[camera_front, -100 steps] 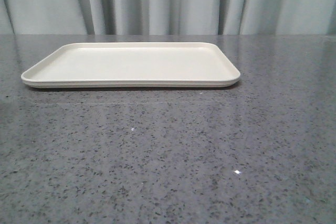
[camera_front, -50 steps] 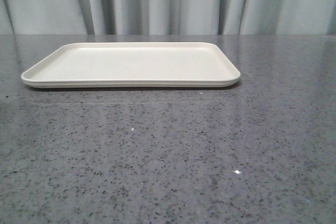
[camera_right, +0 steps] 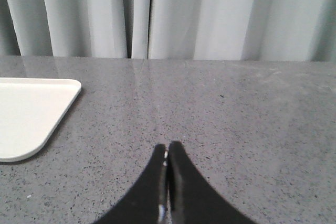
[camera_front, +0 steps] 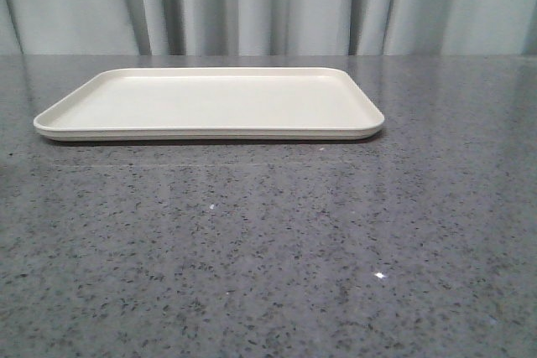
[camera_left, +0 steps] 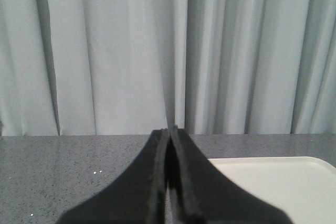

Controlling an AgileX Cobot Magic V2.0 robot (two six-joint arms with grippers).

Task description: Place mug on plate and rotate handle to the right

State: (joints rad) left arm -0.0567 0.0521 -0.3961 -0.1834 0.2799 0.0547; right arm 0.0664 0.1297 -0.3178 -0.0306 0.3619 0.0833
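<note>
Grey speckled stone surface (camera_front: 268, 249) fills the front view from the near edge back to a pale pleated curtain (camera_front: 268, 2) hanging along its far side. Small bright glints show on the stone in the near half.

Plate (camera_front: 210, 102): cream-white, rectangular, rounded corners, low raised rim. Lies flat on the surface in the far half, somewhat left of centre in the front view, long side across the view. Nothing rests on it. One rounded corner also appears in each wrist view (left wrist: corner (camera_left: 283, 187) just beside the fingers; right wrist: corner (camera_right: 31, 114) well apart from the fingers).

Mug: not visible in any of the three views, so its position cannot be told; it is not on the plate.

Left gripper (camera_left: 169, 135): black fingers pressed together, only a thin seam between them, nothing held. It sits low, pointing toward the curtain, with the surface beneath.

Right gripper (camera_right: 167, 150): black fingers likewise closed against each other, empty, over bare stone.

Neither arm shows in the front view.
</note>
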